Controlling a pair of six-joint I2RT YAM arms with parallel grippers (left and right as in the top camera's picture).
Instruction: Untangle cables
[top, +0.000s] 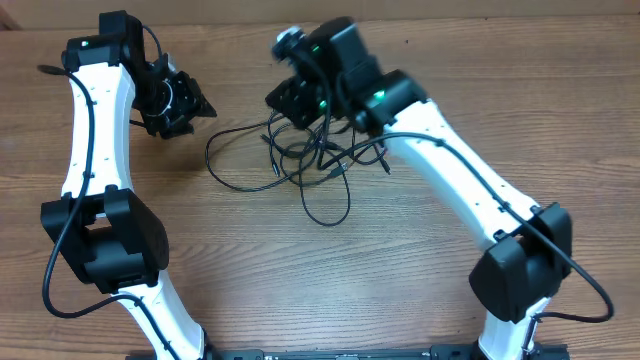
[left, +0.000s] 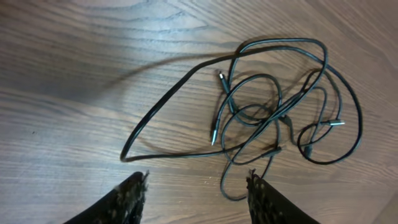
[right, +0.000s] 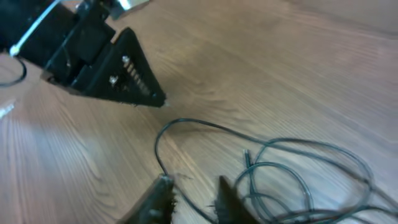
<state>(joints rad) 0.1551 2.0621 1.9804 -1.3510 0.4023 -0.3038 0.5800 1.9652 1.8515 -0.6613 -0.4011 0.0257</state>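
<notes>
From the overhead view, my left claw (top: 198, 107) is in the upper left of the frame, above the bare wood of the table (top: 420, 300). My right claw (top: 284, 102) is at the upper middle, over the top edge of the cables (top: 305, 158). The cables lie in one loose black tangle at the centre of the frame, mostly below my right claw. One loop goes out to the left and one hangs toward the lower middle.

From the left wrist view, the two fingers (left: 132, 198) of my left claw stand well apart at the bottom edge. It is released and nothing is between them. The tangle fills the middle and the right of the frame. I can see some silver plug tips (left: 214, 138) inside it. One long loop reaches to the left, just above my fingers.

From the right wrist view, my right claw shows at the bottom edge with a small gap between the fingers (right: 157, 200). It is a little released and I see wood and a cord through the gap. A cable loop comes down just beside the left finger. The other cords spread to the lower right. My left claw is in the upper left, apart from the loop.
</notes>
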